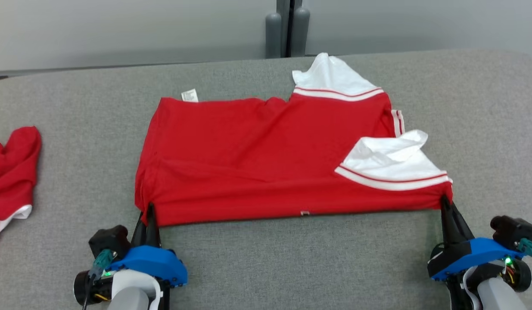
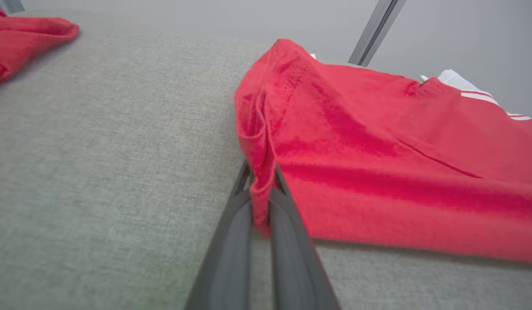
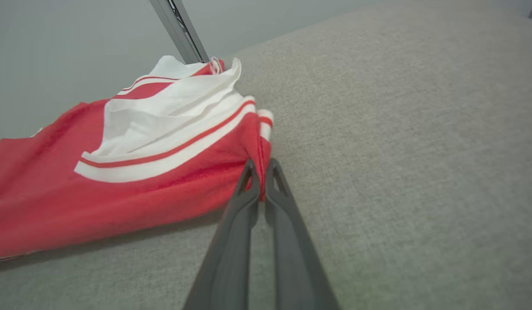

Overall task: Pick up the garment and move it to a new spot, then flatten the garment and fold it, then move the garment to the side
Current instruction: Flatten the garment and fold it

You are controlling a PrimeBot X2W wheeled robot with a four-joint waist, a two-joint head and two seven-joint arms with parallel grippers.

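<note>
1. Left hand [image 1: 150, 210] is pinched tight on the near left corner of the red garment [image 1: 257, 159], cloth bunched up between its fingers [image 2: 291, 249].
2. Right hand [image 1: 445, 202] is doing the same on the near right corner, clamped on the red hem just below a white sleeve [image 1: 393, 161].
3. Garment lies mostly flat mid-way across the grey surface [image 1: 291, 262], near edge stretched straight between both hands, second white sleeve [image 1: 330, 75] poking out the far side.
4. Another red cloth [image 1: 11, 172] sits crumpled well off to the left.

Bright even light, soft shadows, blurry wrist views.
</note>
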